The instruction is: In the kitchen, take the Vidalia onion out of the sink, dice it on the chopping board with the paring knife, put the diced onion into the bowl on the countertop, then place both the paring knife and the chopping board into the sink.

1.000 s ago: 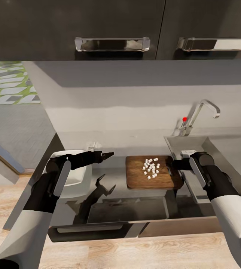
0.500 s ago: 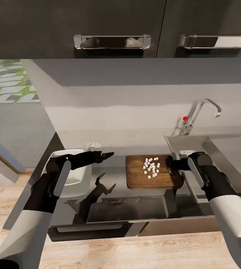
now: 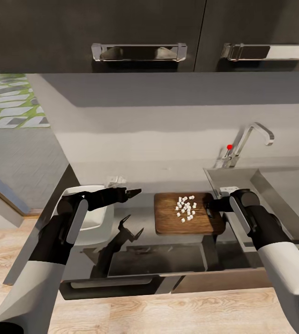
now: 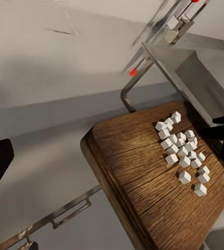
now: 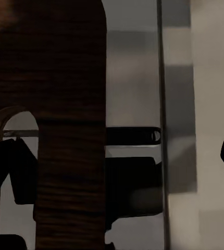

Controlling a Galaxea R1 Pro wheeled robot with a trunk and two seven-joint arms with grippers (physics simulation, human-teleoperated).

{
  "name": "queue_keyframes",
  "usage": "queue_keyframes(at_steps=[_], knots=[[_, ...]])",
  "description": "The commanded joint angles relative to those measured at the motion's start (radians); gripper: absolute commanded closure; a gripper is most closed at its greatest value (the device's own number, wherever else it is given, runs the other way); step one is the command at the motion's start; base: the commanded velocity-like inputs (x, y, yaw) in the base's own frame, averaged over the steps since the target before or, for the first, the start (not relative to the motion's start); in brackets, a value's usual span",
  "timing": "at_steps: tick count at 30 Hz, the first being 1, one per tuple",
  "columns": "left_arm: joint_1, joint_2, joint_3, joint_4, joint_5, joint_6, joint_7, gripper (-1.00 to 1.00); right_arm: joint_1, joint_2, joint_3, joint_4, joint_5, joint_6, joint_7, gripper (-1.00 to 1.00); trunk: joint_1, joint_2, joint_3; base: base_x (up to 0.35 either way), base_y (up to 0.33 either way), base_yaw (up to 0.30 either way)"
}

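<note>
The chopping board [image 3: 168, 220] sits between my arms over the dark countertop [image 3: 140, 227], with several white cubes of diced onion [image 3: 185, 208] on it. My right gripper [image 3: 210, 206] is open at the board's end by the sink [image 3: 242, 178], one finger at the handle slot. In the right wrist view the board [image 5: 65, 78] lies close, with one of the fingers [image 5: 15, 172] showing through the slot. My left gripper [image 3: 133, 192] hangs open above the counter beside the white bowl [image 3: 100, 222]. It looks onto the board [image 4: 138, 177] and the cubes [image 4: 182, 146]. The paring knife shows under the board's end in the right wrist view.
The chrome faucet [image 3: 251, 137] with a red-tipped lever stands behind the sink, and the sink's steel edge [image 4: 195, 67] runs past the board's far end. Dark wall cabinets [image 3: 140, 28] hang overhead. The counter's left end drops to a wooden floor [image 3: 10, 250].
My right gripper has shifted slightly left, and the board with its cubes has moved left with it. The left arm has stayed put.
</note>
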Motion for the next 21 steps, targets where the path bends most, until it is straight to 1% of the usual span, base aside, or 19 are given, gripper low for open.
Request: queue_keyframes(at_steps=[1,21], knots=[[-0.001,0.000,0.000,0.000,0.003,0.006,0.000,-1.00,0.000,-0.001,0.004,0.000,0.000,0.007,0.007,-1.00,0.001,-0.001,-0.002,0.000,0.000,0.000],[-0.001,0.000,0.000,0.000,0.003,0.007,0.000,-1.00,0.000,-0.001,0.004,0.000,0.001,0.007,0.003,-1.00,0.001,-0.001,-0.002,0.000,0.000,0.000]])
